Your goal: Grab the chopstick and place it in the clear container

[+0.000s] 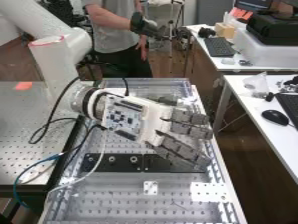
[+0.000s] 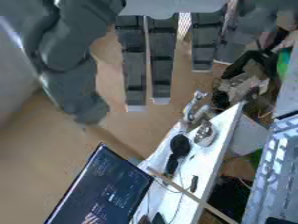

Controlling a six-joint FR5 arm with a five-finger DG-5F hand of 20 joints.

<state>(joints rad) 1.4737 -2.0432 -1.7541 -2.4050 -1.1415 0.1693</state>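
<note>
The hand [image 1: 154, 118] is spread open and empty, with the likely chopstick [image 2: 193, 196] seen aslant beyond its straight fingers.

— Looked like bare metal across the tabletop [image 1: 126, 195], right?
— Did, dully shiny and pierced with holes.
— And seemed matt on the fingers [image 1: 189, 131]?
— Did, like ridged plastic. Looked smooth on the arm [image 1: 54, 70] and the white side desk [image 1: 251, 146].

Robot hand [image 1: 154, 119] above perforated metal bench [image 1: 120, 197]
</note>
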